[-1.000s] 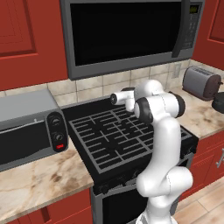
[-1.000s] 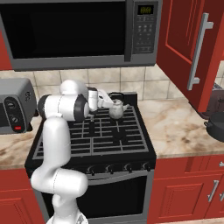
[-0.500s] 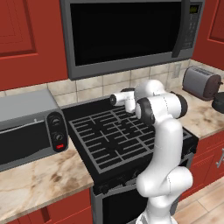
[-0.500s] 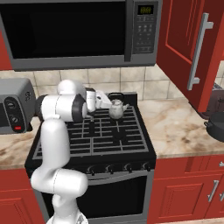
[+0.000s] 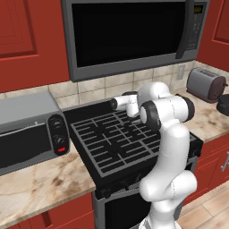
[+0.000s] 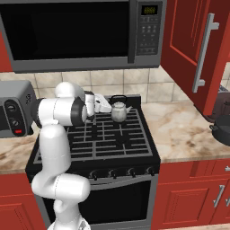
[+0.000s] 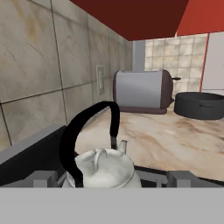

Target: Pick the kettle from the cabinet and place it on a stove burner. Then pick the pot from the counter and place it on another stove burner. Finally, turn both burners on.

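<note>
Kettle [image 6: 119, 111] upright on the stove's [image 6: 112, 134] rear right burner, my gripper [image 6: 105, 104] spread wide just beside it (pot [image 7: 199, 105] on the counter [image 7: 175, 140]).

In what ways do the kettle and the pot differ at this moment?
The kettle is small, rounded and silvery, while the pot is wide, shallow and dark. The kettle stands on the stove, at the back; the pot sits on the counter beside the toaster. The kettle has one arched black handle. Both stand upright.

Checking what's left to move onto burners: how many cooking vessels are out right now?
2. The kettle stands on the stove's back right grate; the pot sits on the counter to its right, by the toaster.
</note>
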